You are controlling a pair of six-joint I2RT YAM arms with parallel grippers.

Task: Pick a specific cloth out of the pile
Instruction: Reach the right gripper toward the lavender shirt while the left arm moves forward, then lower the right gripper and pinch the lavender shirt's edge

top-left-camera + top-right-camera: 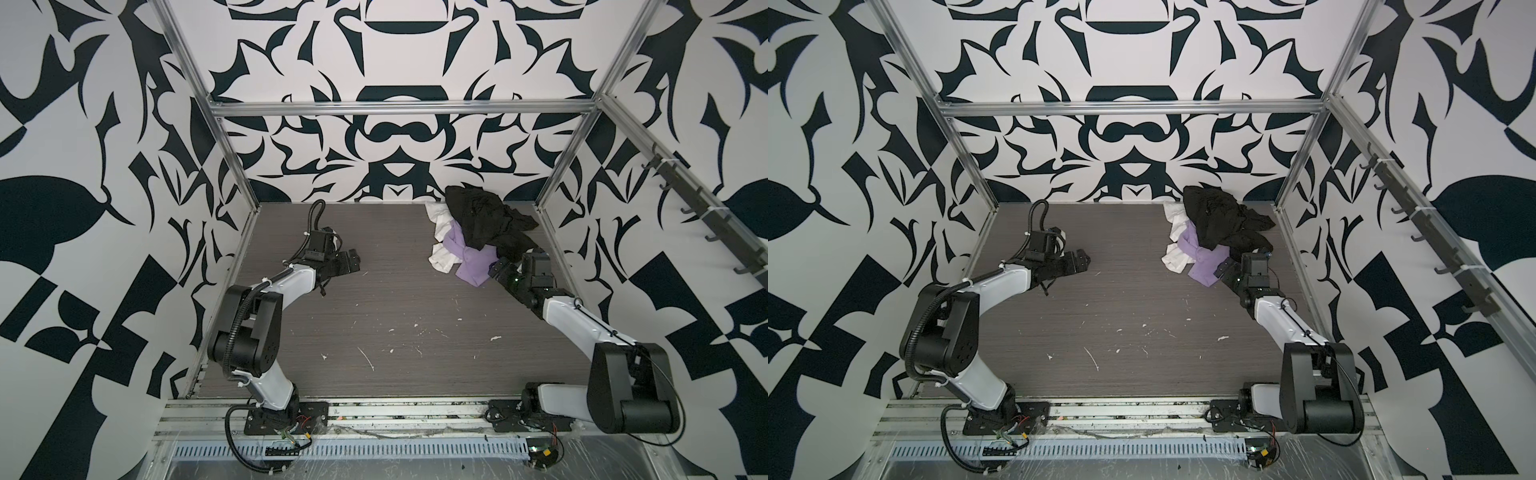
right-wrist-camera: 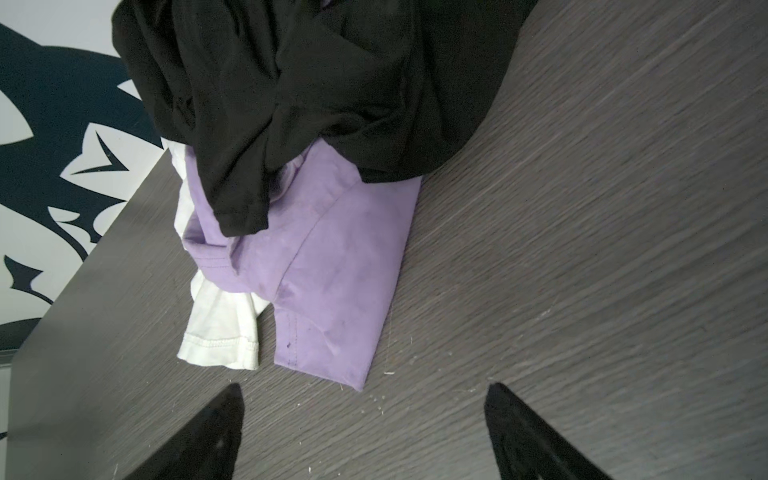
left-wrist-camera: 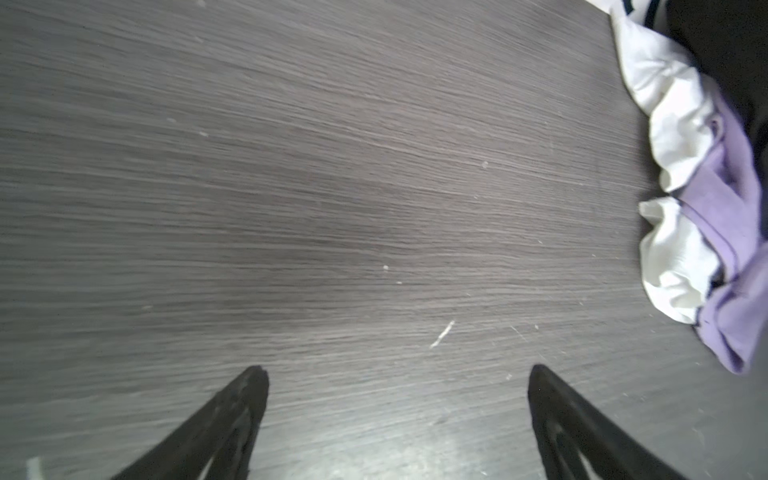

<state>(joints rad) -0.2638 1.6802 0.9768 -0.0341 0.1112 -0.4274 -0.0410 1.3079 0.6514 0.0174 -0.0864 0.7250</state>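
Your right claw (image 2: 365, 392): released, jaws spread; lilac cloth (image 2: 332, 266) just ahead of its tips, black garment (image 2: 311, 83) overlapping it farther on. Your left claw (image 3: 397, 372): released, above tabletop (image 3: 291, 187).

The left arm (image 1: 297, 278) rises from its base at the near left, folds at a high elbow, and sends its forearm toward the far middle. The left hand (image 1: 348, 261) sits low and tilted, pointing right and down, its fingers (image 3: 243, 405) spread wide with nothing between them. The right arm (image 1: 569, 316) folds back at the near right and stretches toward the far right corner. The right hand (image 1: 496, 269) points left and slightly down, jaws parted wide and empty.
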